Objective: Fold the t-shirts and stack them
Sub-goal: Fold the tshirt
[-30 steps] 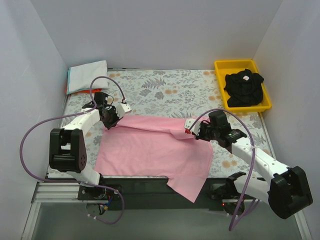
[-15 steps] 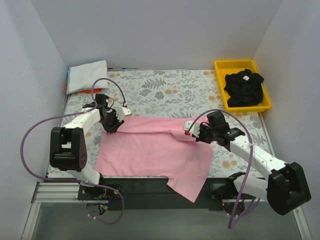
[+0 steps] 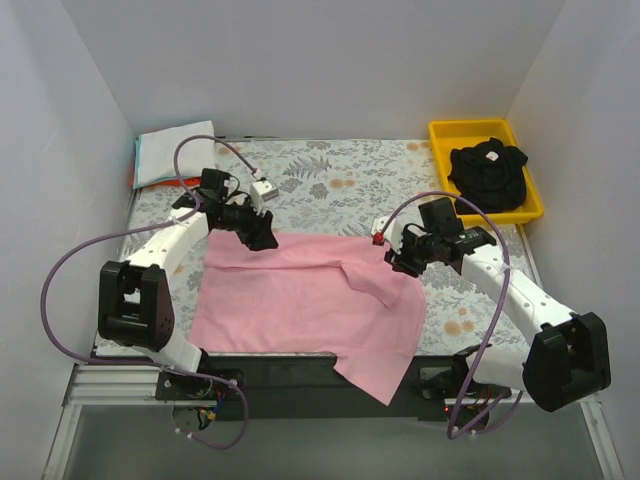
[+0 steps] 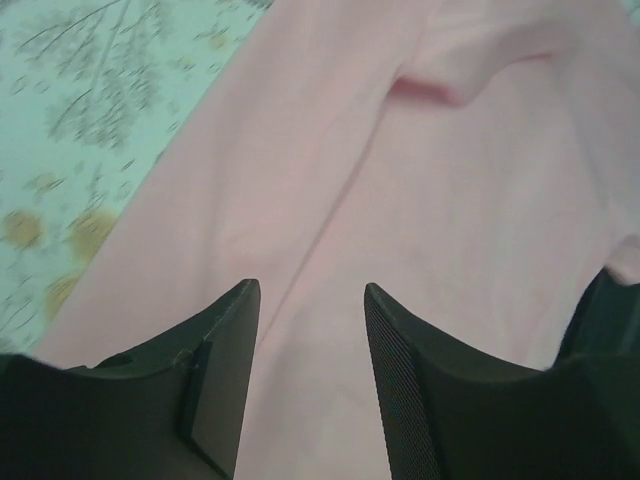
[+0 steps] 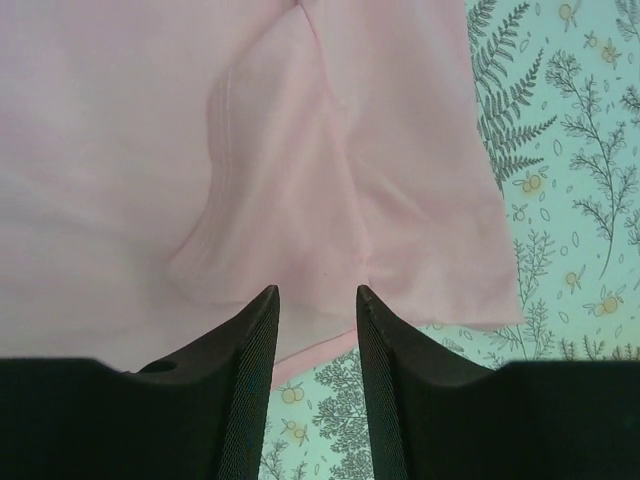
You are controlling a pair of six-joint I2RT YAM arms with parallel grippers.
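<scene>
The light pink t-shirt (image 3: 300, 300) lies spread on the floral table cloth, its near edge hanging over the table front. Its sleeve is folded inward near the right side. My left gripper (image 3: 262, 238) hovers open and empty over the shirt's far left edge; pink cloth (image 4: 420, 180) fills the left wrist view. My right gripper (image 3: 392, 262) is open and empty above the shirt's right edge, with the folded sleeve (image 5: 270, 190) ahead of it. The black t-shirt (image 3: 488, 178) lies crumpled in the yellow tray (image 3: 440, 135). Folded white, pale blue and orange shirts (image 3: 175, 152) are stacked at the far left corner.
White walls close in the table on three sides. The floral table cloth (image 3: 330, 190) lies bare between the pink shirt and the back wall. Purple cables loop above both arms.
Both grippers have let go of the pink shirt and risen. The left gripper moved right along the far edge; the far edge and the sleeve now lie flat on the shirt.
</scene>
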